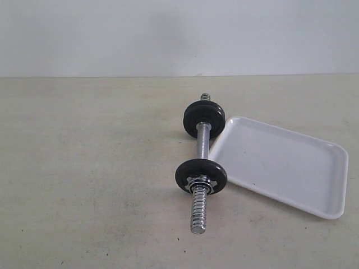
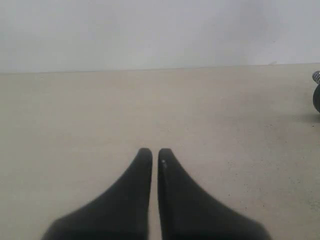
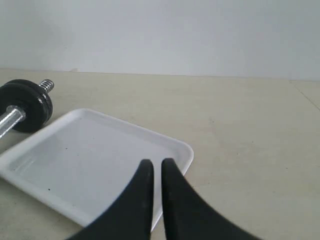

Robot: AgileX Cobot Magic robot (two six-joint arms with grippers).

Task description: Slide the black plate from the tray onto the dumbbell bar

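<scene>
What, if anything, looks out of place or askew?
Nothing stands out. The near black plate and far black plates sit on the dumbbell bar, silver nut against the near one; the white tray lies flat beside it.

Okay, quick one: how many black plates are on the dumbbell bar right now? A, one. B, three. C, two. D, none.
B: the dumbbell bar carries two far black plates and a near black plate, while the white tray beside it holds none.
</scene>
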